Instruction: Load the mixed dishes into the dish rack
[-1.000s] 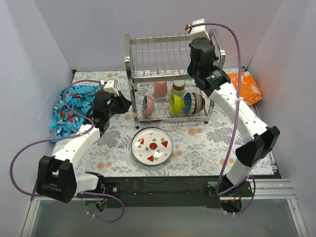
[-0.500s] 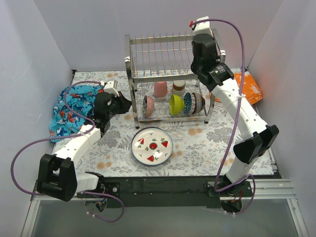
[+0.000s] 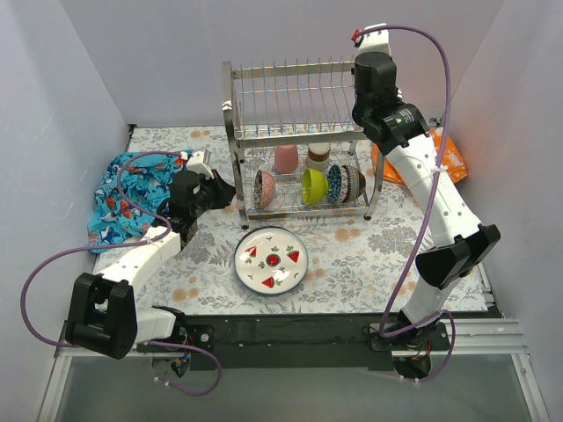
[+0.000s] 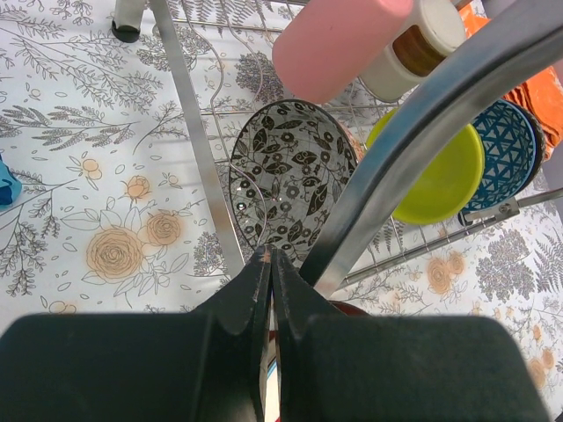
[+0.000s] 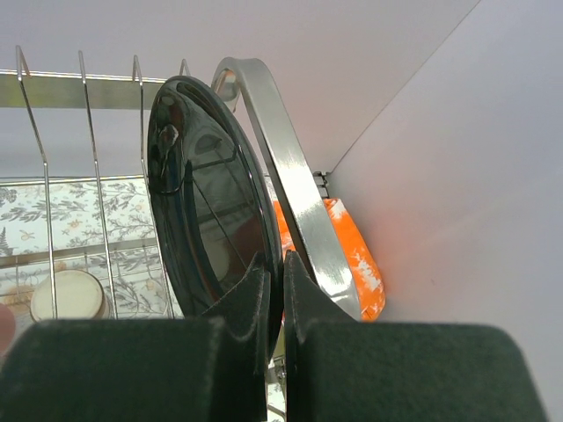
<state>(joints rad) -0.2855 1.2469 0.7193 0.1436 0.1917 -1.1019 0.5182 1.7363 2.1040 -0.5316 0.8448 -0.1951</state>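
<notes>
The chrome dish rack [image 3: 290, 132] stands at the back middle. Its lower tier holds a pink cup [image 3: 286, 158], a tan cup [image 3: 318, 156], a patterned bowl [image 3: 265, 187], a lime bowl [image 3: 313, 185] and a blue bowl [image 3: 335, 183]. My right gripper [image 5: 274, 264] is shut on the rim of the black plate [image 5: 207, 202], held upright among the upper shelf wires by the rack's right handle [image 5: 290, 185]. The white dark-rimmed plate [image 3: 272, 258] lies flat in front of the rack. My left gripper [image 4: 268, 257] is shut and empty, by the rack's front left post [image 4: 189, 132].
A blue patterned cloth [image 3: 132, 189] lies at the left and an orange cloth [image 3: 444, 154] at the right behind the rack. White walls close in the table on three sides. The right arm [image 3: 422, 176] arches over the rack's right end.
My right arm has turned slightly with the black plate, at the rack's upper right corner. The left gripper has shifted slightly and stays shut.
</notes>
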